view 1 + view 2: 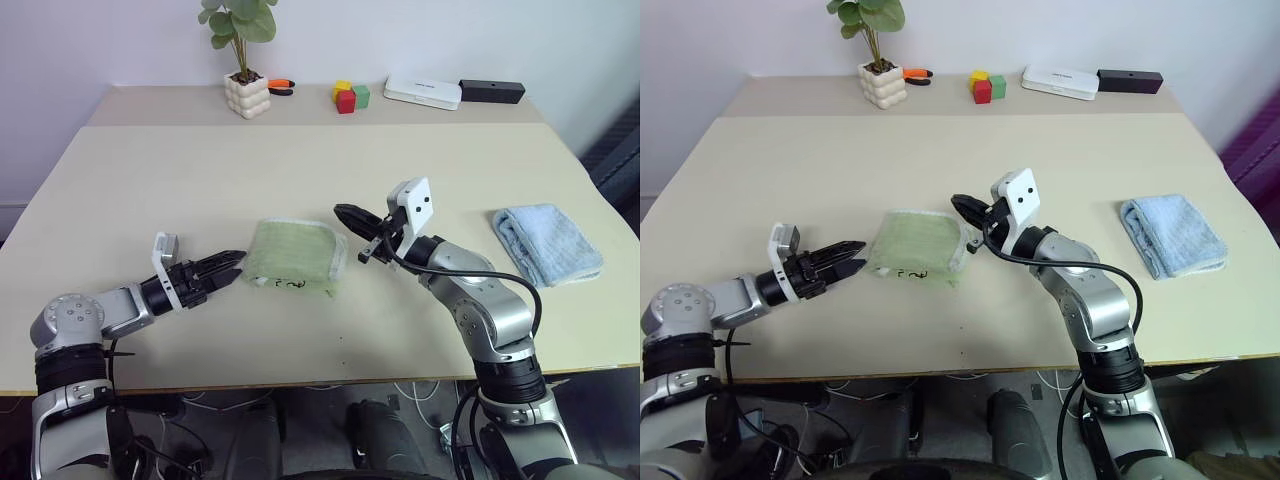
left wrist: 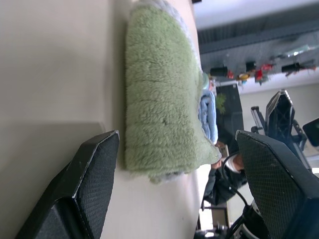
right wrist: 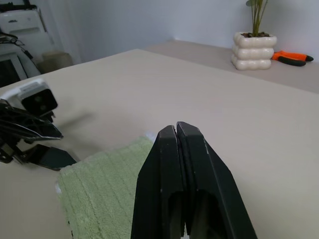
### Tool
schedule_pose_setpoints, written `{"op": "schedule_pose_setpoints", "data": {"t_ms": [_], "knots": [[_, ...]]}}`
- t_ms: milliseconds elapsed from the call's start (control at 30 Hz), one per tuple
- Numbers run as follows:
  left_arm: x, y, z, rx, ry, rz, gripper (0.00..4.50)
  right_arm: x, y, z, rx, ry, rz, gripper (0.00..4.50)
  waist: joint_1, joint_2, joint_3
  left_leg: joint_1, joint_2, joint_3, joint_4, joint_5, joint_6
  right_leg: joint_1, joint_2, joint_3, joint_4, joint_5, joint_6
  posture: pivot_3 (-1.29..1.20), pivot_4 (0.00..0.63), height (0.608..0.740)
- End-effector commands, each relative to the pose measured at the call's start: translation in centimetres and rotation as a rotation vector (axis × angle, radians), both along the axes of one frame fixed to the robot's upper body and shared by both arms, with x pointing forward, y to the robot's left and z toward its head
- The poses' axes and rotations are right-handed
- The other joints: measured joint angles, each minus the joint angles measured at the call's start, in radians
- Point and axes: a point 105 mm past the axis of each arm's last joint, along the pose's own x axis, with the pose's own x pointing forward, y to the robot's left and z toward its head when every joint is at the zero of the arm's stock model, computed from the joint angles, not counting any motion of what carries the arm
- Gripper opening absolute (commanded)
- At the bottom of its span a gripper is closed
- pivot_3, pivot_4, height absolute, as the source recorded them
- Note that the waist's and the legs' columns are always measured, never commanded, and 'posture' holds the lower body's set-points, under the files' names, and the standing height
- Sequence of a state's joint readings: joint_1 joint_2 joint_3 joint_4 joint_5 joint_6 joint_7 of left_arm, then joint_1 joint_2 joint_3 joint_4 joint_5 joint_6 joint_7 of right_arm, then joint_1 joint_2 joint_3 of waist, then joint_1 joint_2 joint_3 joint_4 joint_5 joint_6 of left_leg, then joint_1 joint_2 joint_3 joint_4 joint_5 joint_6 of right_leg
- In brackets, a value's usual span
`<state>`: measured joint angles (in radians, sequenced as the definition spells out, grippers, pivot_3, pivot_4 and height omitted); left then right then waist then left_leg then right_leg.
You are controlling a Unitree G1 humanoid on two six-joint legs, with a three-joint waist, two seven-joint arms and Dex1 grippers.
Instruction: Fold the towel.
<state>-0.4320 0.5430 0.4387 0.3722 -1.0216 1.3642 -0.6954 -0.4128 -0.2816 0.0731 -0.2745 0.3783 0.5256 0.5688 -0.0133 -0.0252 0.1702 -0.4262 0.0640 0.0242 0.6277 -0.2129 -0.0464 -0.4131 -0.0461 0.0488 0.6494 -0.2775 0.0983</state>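
Our left gripper (image 1: 232, 263) hangs spread wide and empty just beside the near left edge of the towel (image 1: 295, 255), likely lined up to take that edge. Our right gripper (image 1: 345, 213), pressed closed on nothing, hovers at the far right corner. The towel lies folded, mid-table (image 1: 300, 170).

Beige table (image 1: 200, 180) before me. Light blue folded towel (image 1: 547, 243) at my right. Far edge: potted plant (image 1: 244, 60), orange-handled tool (image 1: 281, 86), coloured blocks (image 1: 350, 96), white box (image 1: 423, 92), black bar (image 1: 492, 91).
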Motion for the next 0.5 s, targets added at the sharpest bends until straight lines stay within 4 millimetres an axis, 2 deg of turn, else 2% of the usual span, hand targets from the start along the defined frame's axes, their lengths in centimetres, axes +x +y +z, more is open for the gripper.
{"op": "schedule_pose_setpoints", "data": {"t_ms": [33,367,500], "knots": [[0.3,-0.9,-0.6,-0.010,0.025,-0.022,3.83,-0.4,0.6,1.6,0.019,-0.058,0.028,0.00,0.000,0.000,0.000,0.000,0.000,0.000,0.000,0.000,0.000,0.000,0.000,0.000,0.000,0.000,0.000,0.00,0.150,0.740],[0.0,-5.1,-1.9,-0.061,0.058,-0.135,3.83,-0.4,0.7,1.7,0.023,-0.066,0.016,0.00,0.003,0.001,-0.001,0.000,-0.001,0.000,0.001,0.000,0.000,0.001,0.000,0.000,0.000,0.001,0.001,0.00,0.150,0.740],[0.5,-5.8,-2.0,-0.071,0.057,-0.129,3.83,-0.4,0.6,1.5,0.015,-0.067,0.010,0.00,0.006,0.001,-0.001,0.000,-0.001,-0.001,0.002,0.000,0.000,0.002,-0.001,0.000,-0.001,0.000,0.001,0.00,0.150,0.740]]}}
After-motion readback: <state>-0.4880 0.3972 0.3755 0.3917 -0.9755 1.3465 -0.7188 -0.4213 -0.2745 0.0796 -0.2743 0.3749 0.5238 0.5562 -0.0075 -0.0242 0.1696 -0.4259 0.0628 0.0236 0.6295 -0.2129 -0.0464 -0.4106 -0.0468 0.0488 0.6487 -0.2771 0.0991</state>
